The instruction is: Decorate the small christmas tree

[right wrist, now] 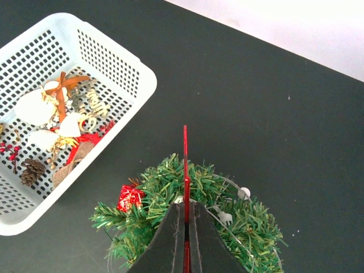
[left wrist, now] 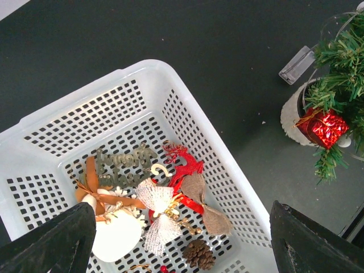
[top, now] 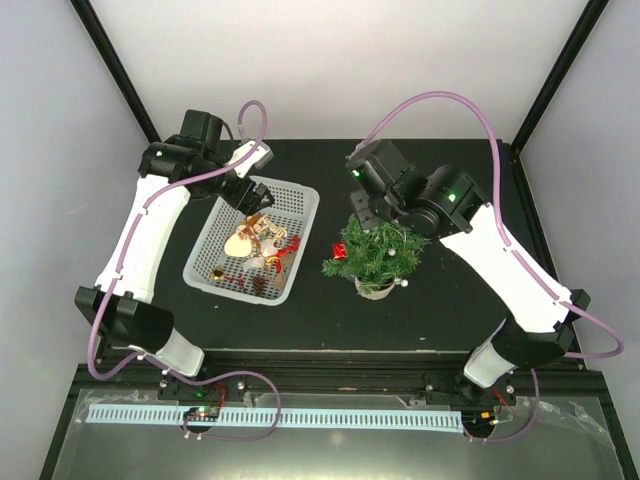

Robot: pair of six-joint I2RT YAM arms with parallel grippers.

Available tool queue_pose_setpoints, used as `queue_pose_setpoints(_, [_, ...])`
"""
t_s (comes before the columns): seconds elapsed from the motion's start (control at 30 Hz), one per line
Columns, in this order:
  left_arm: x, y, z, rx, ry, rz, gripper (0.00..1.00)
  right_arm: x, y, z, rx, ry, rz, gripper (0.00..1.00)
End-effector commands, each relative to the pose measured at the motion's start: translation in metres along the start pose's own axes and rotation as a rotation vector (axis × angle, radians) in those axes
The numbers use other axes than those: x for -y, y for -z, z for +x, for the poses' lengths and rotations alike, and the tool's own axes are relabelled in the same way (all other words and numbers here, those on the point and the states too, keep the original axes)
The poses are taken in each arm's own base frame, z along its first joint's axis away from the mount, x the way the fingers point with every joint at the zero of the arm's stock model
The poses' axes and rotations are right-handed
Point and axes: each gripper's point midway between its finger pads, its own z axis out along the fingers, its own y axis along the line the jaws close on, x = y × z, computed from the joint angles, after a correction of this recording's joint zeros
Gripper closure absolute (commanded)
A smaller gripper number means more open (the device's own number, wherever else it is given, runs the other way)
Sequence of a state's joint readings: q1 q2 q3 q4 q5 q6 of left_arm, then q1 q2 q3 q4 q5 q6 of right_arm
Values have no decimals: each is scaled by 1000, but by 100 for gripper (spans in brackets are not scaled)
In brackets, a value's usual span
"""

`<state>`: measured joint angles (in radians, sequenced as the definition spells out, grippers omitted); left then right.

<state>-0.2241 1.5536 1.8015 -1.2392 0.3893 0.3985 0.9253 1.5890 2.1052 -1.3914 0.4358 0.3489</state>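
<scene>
The small christmas tree (top: 380, 255), bushy green in a whitish pot (left wrist: 290, 116), stands right of the white mesh basket (top: 304, 218). A red foil gift box (right wrist: 130, 197) hangs on its left side, and white beads on a wire lie on its right. My right gripper (right wrist: 185, 213) hovers right over the tree top (right wrist: 165, 185), shut on a thin flat red ornament (right wrist: 185, 162) seen edge-on. My left gripper (left wrist: 182, 207) is open above the basket's far part, nothing between its fingers (left wrist: 57, 239). Under it lie a red reindeer (left wrist: 185, 165), a white mesh bow (left wrist: 156, 210) and a burlap bow (left wrist: 207, 207).
The basket (left wrist: 170, 85) also holds a pine cone (left wrist: 199, 254), a glittery word ornament (left wrist: 122, 165), a white round ornament (left wrist: 116, 236) and red berries (right wrist: 8, 151). A clear plastic tag (left wrist: 297, 64) sticks out beside the tree. White walls stand behind the black tabletop (top: 470, 300).
</scene>
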Motion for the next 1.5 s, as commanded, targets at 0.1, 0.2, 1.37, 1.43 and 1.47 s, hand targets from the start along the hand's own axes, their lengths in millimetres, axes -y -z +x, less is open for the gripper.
queue_pose_setpoints(0.1, [0, 4, -6, 22, -5, -19, 16, 5, 2, 0, 13, -16, 27, 99])
queue_pose_setpoints(0.2, [0, 5, -6, 23, -4, -19, 16, 6, 2, 1, 13, -14, 32, 99])
queue_pose_setpoints(1.37, [0, 5, -6, 24, -7, -19, 16, 2, 3, -24, 81, -22, 31, 99])
queue_pose_setpoints(1.43, [0, 5, -6, 24, -7, -20, 16, 2, 1, -22, 73, -19, 36, 99])
queue_pose_setpoints(1.47, [0, 5, -7, 25, -7, -21, 16, 2, 1, -21, 71, -20, 39, 99])
